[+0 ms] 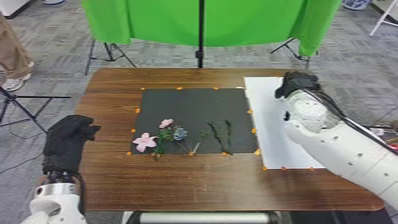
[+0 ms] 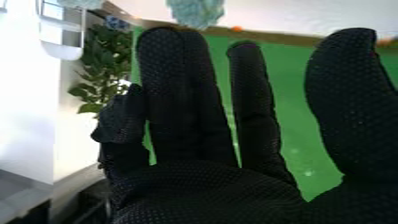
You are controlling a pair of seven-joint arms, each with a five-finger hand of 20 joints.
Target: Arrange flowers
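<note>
In the head view, a large pink flower (image 1: 144,142), a small pink bloom (image 1: 166,123), a blue flower (image 1: 180,133) and dark green stems (image 1: 215,137) lie on the black mat (image 1: 226,100). My right hand (image 1: 298,81) is over the far part of the white sheet (image 1: 265,110), away from the flowers on the mat. My left hand (image 1: 67,134) is at the table's left edge, fingers relaxed. In the right wrist view, my right hand (image 2: 195,190) has straight, spread fingers; beyond their tips is a fluffy pale blue-green thing (image 2: 196,11).
Orange markers (image 1: 253,131) line the mat and sheet on the brown table (image 1: 195,185). A green cloth (image 1: 151,20) hangs on a stand beyond the far edge. Leafy greenery (image 2: 102,62) stands beyond my hand in the right wrist view.
</note>
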